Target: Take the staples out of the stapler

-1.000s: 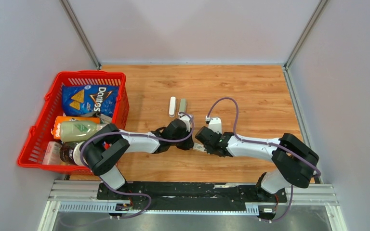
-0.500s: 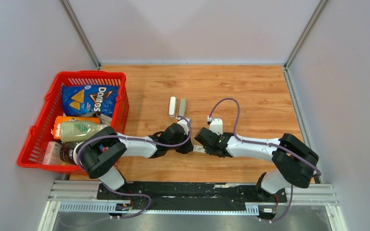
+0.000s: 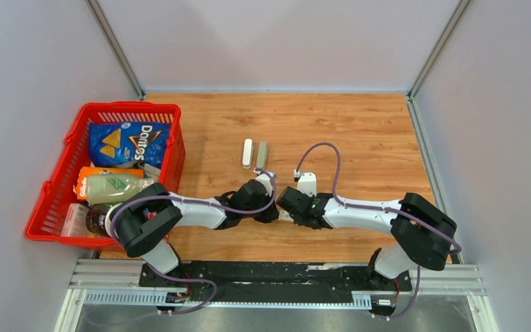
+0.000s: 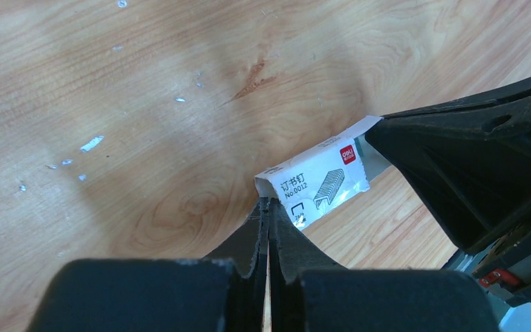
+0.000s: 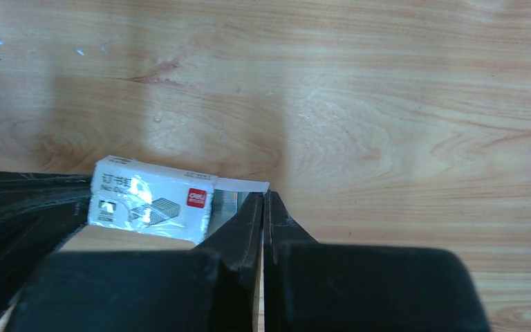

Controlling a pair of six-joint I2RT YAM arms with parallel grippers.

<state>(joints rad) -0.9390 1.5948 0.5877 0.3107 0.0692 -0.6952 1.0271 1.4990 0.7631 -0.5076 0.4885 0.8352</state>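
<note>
The staples [image 5: 225,201] look to me like a light, brittle silvery strip that would break apart under a hard squeeze. They peek from the open end of the small white staple box [image 5: 151,200], held low over the table [image 5: 401,104] between the two arms, so I'd take them gently by the long sides. The left gripper [image 4: 268,207] has its jaws pressed together on the box's corner, and the right gripper [image 5: 263,199] pinches the thin end flap [image 5: 243,183], jaws all but closed.

Red basket [image 3: 131,106] at wooden table [image 3: 359,131] left edge: Doritos bag [image 3: 130,142], pale bottle [image 3: 114,187], orange packet [image 3: 83,184].
</note>
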